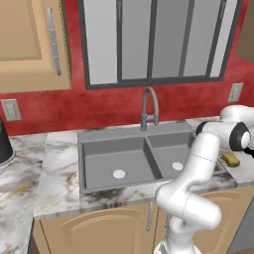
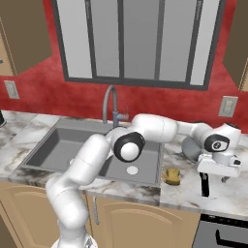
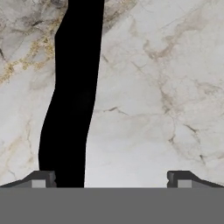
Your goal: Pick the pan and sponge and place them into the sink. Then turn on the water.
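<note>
Hovering at right of the right base view, gripper [image 2: 205,186] spread wide and holding nothing, aimed down over the pan [image 2: 192,147] handle [image 3: 70,100] for a grasp; sponge [image 2: 171,176] lower centre beside the sink [image 2: 46,145], apparently dry.

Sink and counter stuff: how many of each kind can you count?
Small yellow-tan rectangular sponge: 1
Round silver-grey metal pan: 1
Grey sink basins: 2
White round drains: 2
Tall arched grey metal faucet: 1
Total: 7
</note>
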Robot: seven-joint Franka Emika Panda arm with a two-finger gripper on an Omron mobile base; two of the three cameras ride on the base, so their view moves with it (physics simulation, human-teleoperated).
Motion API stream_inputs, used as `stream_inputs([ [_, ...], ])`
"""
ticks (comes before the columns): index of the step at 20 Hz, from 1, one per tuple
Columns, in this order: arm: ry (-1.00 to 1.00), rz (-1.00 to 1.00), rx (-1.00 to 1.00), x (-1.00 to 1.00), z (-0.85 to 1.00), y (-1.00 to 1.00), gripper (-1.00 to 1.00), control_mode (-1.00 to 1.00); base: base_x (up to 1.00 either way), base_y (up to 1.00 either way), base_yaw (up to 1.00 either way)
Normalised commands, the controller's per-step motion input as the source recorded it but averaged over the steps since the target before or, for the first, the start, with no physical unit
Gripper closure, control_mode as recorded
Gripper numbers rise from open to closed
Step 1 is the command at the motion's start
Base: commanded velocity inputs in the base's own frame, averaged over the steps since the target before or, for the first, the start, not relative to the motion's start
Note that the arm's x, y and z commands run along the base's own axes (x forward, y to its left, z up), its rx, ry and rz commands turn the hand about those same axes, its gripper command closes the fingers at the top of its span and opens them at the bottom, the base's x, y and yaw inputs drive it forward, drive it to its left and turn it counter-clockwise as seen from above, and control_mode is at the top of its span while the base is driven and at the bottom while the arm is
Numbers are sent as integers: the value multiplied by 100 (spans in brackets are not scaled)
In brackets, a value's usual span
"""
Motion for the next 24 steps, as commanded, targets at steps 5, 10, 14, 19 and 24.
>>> stream_inputs([
  [5,-4,0,0,0,-3,19,-100,-100,0,0,0],
  [10,-3,0,0,0,0,36,-100,-100,0,0,0],
  [14,0,0,0,0,-7,34,-100,-100,0,0,0],
  [19,0,1,0,0,-26,18,-100,-100,0,0,0],
  [24,0,3,0,0,-31,0,-100,-100,0,0,0],
])
